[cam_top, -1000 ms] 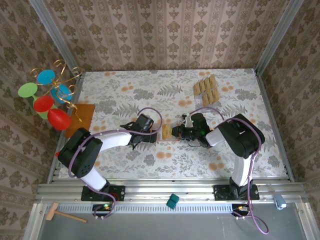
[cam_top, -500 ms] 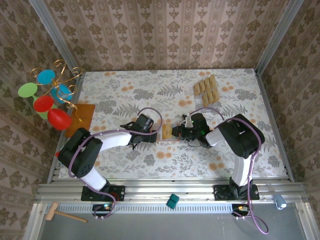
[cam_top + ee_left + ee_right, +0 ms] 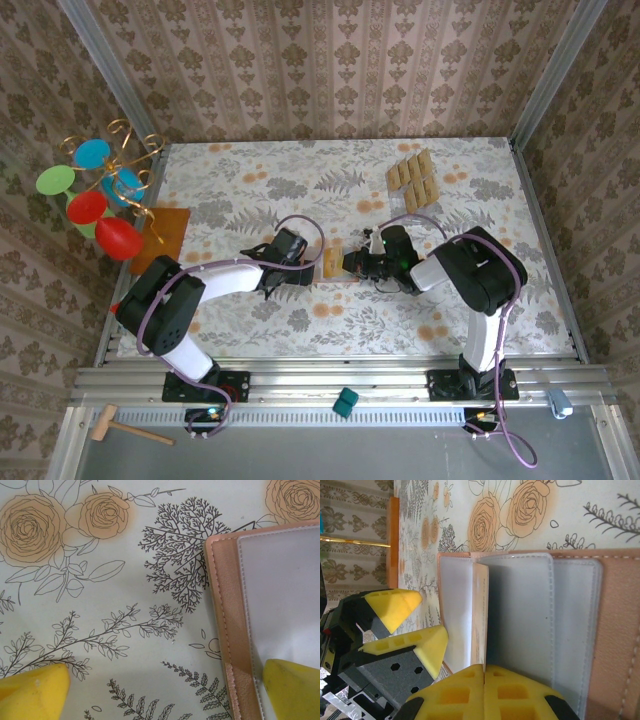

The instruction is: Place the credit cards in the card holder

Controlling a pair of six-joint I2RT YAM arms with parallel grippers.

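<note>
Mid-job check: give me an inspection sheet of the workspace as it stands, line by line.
Surface: floral tablecloth, flat, no spills seen.
Job's things: card holder lies open between the arms; one credit card stands on edge at its grey pockets; spare credit cards grouped at the far side, just right of centre.
Clutter: orange mat and wire stand with coloured discs at left; mallet and teal block below the table's near edge.
Grippers: left gripper open, one of its fingers over the holder's lining; right gripper shut on that card.
Cables: purple cables loop along both arms, clear of the holder.
Surroundings: patterned walls; nothing seen intruding.
</note>
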